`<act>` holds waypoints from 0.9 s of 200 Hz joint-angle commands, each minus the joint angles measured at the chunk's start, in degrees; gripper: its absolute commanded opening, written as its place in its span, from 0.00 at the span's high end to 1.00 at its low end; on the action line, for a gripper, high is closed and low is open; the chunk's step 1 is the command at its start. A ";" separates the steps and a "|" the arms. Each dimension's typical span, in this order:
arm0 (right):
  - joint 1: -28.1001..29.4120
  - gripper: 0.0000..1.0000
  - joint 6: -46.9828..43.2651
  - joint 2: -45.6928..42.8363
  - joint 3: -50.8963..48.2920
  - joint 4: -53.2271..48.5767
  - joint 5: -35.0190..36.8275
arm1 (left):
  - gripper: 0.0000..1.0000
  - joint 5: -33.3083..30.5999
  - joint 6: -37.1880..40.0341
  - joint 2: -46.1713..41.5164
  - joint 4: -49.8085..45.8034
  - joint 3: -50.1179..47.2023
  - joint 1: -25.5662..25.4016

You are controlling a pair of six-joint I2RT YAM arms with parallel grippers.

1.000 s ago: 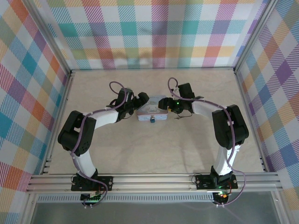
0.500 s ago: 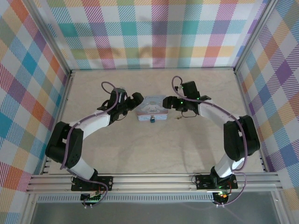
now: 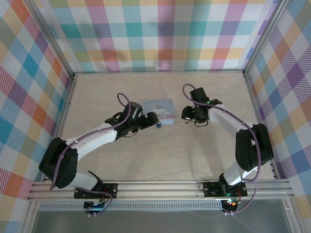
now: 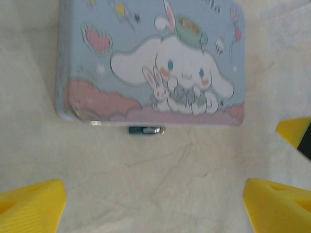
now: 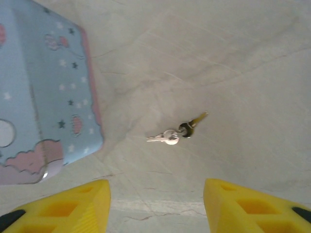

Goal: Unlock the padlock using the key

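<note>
The padlock point(image 4: 146, 129) is a tiny blue and silvery lock hanging at the front edge of the pale-blue cartoon tin point(image 4: 150, 63). From above, the padlock point(image 3: 158, 125) sits just right of my left gripper point(image 3: 151, 119). That left gripper point(image 4: 155, 206) is open, with bare table between its yellow fingertips point(image 4: 31, 201) and the padlock a little ahead. The key point(image 5: 165, 137) lies flat on a small ring with a second key, right of the tin point(image 5: 43, 97). My right gripper point(image 5: 155, 208) hovers open just short of it. In the top view the key point(image 3: 185, 124) lies below my right gripper point(image 3: 187, 115).
The tin point(image 3: 159, 108) stands mid-table between both arms. Aluminium rails and plaid walls point(image 3: 155, 34) bound the table on three sides. A yellow fingertip point(image 4: 294, 132) of the other gripper pokes in at the right of the left wrist view.
My left arm swung from the tin's left side round to its near side, beside the padlock. The right gripper drew back off the tin to above the key, jaws narrower.
</note>
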 commanded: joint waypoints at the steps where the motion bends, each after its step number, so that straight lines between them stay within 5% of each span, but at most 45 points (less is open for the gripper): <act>1: -0.22 0.50 3.33 3.86 2.81 -2.55 1.57 | 0.06 -2.25 0.35 -2.27 -3.14 -0.59 -2.23; 180: -0.25 0.68 11.26 18.37 8.11 -0.77 2.78 | 0.06 -2.77 -2.68 -3.61 -1.11 -5.84 -4.78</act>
